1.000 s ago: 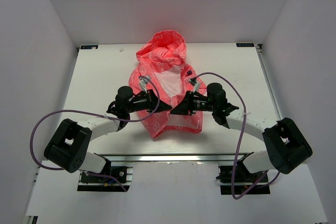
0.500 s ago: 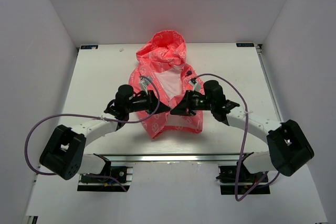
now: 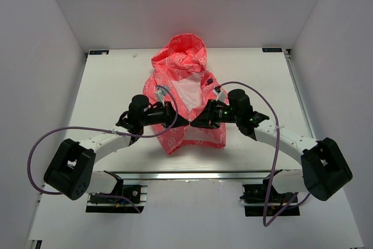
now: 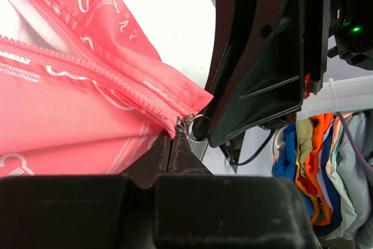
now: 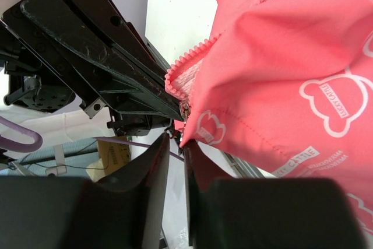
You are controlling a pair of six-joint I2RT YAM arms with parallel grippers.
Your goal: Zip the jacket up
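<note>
The coral-pink jacket [image 3: 183,94] lies in the middle of the table, hood to the back, with its front open over the white lining. My left gripper [image 3: 185,121] is shut on the jacket's lower hem [image 4: 145,138], just beside the metal zipper slider [image 4: 185,123]. My right gripper [image 3: 194,123] faces it tip to tip. Its jaws stand a narrow gap apart, at the pointed hem corner of the other front panel [image 5: 183,139]. That panel [image 5: 280,68] is lifted and taut. The zipper teeth [image 5: 180,77] run down to the slider between the two grippers.
The arms and their purple cables [image 3: 41,144] flank the jacket. The table's front rail [image 3: 186,174] lies just below the hem. White walls close in the left, right and back. A pile of coloured cloth [image 4: 315,161] shows beyond the table in the left wrist view.
The right arm's elbow has swung outward to the right and the left arm's shoulder has shifted. Both gripper tips have stayed together at the jacket's lower zipper end.
</note>
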